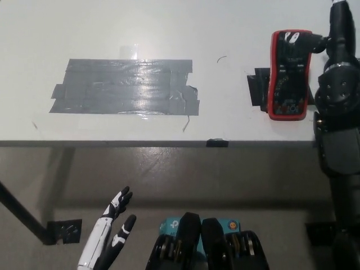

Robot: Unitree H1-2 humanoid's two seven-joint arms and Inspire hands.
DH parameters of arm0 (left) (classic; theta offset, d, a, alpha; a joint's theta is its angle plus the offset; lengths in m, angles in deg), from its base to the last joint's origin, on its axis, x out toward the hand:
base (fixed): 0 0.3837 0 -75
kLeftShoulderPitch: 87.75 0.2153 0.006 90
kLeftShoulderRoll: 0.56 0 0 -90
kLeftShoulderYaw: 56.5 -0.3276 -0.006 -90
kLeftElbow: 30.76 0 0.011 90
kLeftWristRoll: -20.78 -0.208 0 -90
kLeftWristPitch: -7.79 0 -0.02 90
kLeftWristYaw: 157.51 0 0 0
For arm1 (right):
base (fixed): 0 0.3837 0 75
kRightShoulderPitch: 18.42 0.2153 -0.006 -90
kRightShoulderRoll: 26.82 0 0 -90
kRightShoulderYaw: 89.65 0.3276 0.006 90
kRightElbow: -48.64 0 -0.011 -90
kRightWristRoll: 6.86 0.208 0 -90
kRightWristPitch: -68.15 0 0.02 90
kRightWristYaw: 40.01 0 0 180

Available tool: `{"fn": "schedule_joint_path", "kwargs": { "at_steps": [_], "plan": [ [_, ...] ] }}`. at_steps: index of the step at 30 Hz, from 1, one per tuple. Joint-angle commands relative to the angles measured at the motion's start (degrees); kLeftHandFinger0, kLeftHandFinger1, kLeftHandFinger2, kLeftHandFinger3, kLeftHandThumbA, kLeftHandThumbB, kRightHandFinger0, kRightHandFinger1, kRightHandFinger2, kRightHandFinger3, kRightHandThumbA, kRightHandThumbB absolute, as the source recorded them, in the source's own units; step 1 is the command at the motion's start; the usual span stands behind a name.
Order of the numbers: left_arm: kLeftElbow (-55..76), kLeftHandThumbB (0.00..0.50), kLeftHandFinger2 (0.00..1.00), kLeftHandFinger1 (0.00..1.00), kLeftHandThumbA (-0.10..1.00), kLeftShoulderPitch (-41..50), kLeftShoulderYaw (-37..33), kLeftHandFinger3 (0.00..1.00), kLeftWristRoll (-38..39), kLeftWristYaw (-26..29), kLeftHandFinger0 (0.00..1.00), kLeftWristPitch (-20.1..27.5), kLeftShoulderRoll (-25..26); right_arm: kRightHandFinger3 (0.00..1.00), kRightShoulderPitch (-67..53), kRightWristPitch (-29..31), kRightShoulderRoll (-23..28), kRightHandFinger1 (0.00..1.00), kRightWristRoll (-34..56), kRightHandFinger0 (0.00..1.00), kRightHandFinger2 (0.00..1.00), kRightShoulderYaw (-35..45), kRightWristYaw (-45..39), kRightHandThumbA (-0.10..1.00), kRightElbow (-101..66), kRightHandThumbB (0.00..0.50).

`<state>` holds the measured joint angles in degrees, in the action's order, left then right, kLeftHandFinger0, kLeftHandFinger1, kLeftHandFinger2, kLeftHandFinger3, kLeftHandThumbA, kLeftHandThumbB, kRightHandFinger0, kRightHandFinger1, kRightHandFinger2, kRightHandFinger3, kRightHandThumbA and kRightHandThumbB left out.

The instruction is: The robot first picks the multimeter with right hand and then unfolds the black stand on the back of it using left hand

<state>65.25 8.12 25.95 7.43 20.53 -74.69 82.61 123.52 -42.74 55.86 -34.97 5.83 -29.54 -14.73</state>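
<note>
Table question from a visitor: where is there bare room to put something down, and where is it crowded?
The table is bare along its far edge and in the strip between the grey tape patch and the multimeter. The right end is crowded: the right hand is beside the multimeter. The left hand rests below the table edge.

The white table [112, 28] carries a grey tape patch [124, 87], well apart from the right hand [336, 34]. The multimeter [289, 73] lies flat just beside that hand, over a black tape piece [257, 89]. A small black clip [217, 143] sits on the near edge.
</note>
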Motion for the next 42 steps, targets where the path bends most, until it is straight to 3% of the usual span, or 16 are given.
{"fn": "schedule_joint_path", "kwargs": {
  "at_steps": [1, 11, 13, 17, 20, 25, 30, 33, 36, 42],
  "plan": [
    [2.0, 0.148, 1.0, 1.0, 0.93, 0.4, 0.2, 1.0, -1.2, 0.5, 1.0, 2.7, 0.6, 1.0, 4.9, -0.3, 0.3, 1.0, 1.3, 1.0, 1.0, 0.4, 4.5, 0.99, 2.9, 0.356],
    [2.7, 0.135, 1.0, 1.0, 0.93, 1.5, -0.1, 1.0, -2.7, 0.4, 1.0, 2.1, 0.4, 1.0, 8.9, -4.1, -0.8, 1.0, 5.6, 1.0, 1.0, 1.1, 3.1, 1.0, 9.0, 0.416],
    [2.8, 0.132, 1.0, 1.0, 0.93, 1.5, -0.2, 1.0, -2.8, 0.4, 1.0, 2.1, 0.3, 1.0, 8.6, -3.8, -1.3, 1.0, 7.6, 1.0, 1.0, 2.2, 2.6, 1.0, 7.5, 0.398],
    [3.0, 0.128, 1.0, 1.0, 0.92, 1.3, -0.2, 1.0, -2.7, 0.1, 1.0, 1.8, 0.3, 1.0, 8.5, -4.2, -1.8, 1.0, 9.7, 1.0, 1.0, 3.1, 1.5, 1.0, 4.8, 0.409],
    [3.5, 0.106, 1.0, 1.0, 0.91, 1.3, -0.2, 1.0, -3.3, 0.0, 1.0, 1.2, 0.5, 1.0, 8.1, -4.2, -1.9, 1.0, 9.9, 1.0, 1.0, 2.4, 1.4, 1.0, 2.8, 0.454],
    [3.6, 0.085, 1.0, 1.0, 0.85, 1.6, -0.3, 1.0, -3.8, -0.2, 1.0, 0.5, 0.5, 1.0, 7.9, -4.5, -2.1, 1.0, 10.9, 1.0, 1.0, 1.9, 1.6, 1.0, 2.0, 0.429],
    [3.0, 0.087, 1.0, 1.0, 0.78, 1.6, -0.4, 1.0, -4.3, -0.1, 1.0, 1.4, 0.6, 1.0, 8.2, -4.6, -2.1, 1.0, 9.4, 1.0, 1.0, 0.9, 4.4, 1.0, 4.6, 0.432],
    [2.9, 0.097, 1.0, 1.0, 0.78, 1.6, -0.6, 1.0, -4.8, -0.3, 1.0, 1.4, 0.9, 1.0, 9.4, -4.2, -1.6, 1.0, 6.9, 1.0, 1.0, -0.5, 9.1, 0.95, 9.8, 0.497],
    [2.9, 0.092, 1.0, 1.0, 0.81, 1.5, -0.8, 1.0, -5.6, -0.3, 1.0, 1.3, 1.2, 1.0, 10.3, -4.1, -1.4, 1.0, 5.8, 1.0, 1.0, -1.5, 11.7, 0.91, 12.7, 0.5],
    [3.0, 0.09, 1.0, 1.0, 0.85, 1.8, -1.1, 1.0, -6.1, -0.3, 1.0, 1.3, 1.3, 1.0, 12.0, -3.2, -1.5, 1.0, 6.0, 1.0, 1.0, -2.6, 14.4, 0.98, 16.8, 0.486]
  ]
}}
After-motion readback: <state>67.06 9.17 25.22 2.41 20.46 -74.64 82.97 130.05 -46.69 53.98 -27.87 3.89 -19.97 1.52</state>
